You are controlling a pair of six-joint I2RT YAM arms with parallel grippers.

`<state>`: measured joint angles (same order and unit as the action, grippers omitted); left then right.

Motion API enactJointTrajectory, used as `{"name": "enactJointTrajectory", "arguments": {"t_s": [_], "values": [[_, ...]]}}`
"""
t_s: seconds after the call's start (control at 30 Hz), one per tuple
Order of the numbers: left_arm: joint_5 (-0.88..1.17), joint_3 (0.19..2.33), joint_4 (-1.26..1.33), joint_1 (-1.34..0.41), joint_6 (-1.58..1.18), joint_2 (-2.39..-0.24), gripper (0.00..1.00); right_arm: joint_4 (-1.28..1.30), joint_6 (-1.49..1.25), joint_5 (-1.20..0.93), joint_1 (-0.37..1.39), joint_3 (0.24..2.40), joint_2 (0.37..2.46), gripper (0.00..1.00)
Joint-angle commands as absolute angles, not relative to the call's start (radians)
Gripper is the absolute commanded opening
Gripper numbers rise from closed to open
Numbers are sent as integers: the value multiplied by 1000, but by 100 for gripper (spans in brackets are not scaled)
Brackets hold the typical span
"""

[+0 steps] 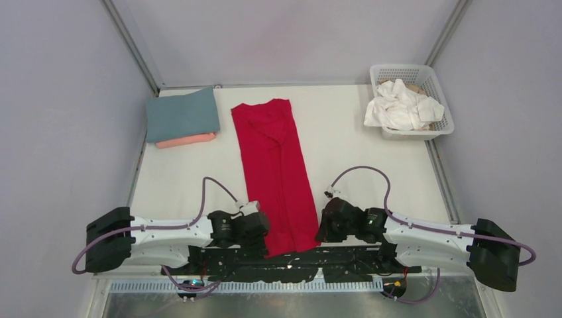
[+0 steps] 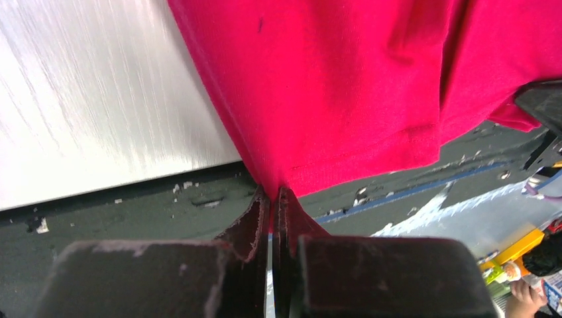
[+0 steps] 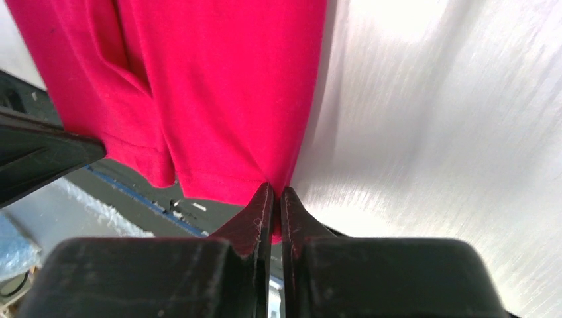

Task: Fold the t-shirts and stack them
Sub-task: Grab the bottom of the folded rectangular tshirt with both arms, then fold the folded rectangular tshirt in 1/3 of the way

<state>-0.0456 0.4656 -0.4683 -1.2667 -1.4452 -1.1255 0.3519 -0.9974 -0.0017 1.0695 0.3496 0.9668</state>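
Note:
The red t-shirt point(image 1: 275, 172) lies as a long narrow strip down the middle of the table, sides folded in. My left gripper point(image 1: 260, 233) is shut on its near left hem corner; the left wrist view shows the red t-shirt point(image 2: 331, 79) pinched at my left gripper point(image 2: 274, 193). My right gripper point(image 1: 321, 230) is shut on the near right hem corner; the right wrist view shows the red t-shirt point(image 3: 219, 86) pinched at my right gripper point(image 3: 276, 190). A folded blue-grey t-shirt point(image 1: 182, 114) lies on a folded salmon pink t-shirt point(image 1: 187, 140) at the back left. White t-shirts point(image 1: 401, 106) fill the basket.
The white lattice basket point(image 1: 442, 106) stands at the back right. The table's near edge, with dark scuffed framing point(image 1: 298, 258), runs just under the shirt's hem. Grey walls close in the left, right and back sides.

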Motion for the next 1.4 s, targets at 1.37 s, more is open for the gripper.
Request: {"name": "enactJointTrajectory", "arguments": {"t_s": [1.37], "values": [[159,1061,-407,-350,-876,-1581,0,466,-415,-356,453,1512,1971,15]]}}
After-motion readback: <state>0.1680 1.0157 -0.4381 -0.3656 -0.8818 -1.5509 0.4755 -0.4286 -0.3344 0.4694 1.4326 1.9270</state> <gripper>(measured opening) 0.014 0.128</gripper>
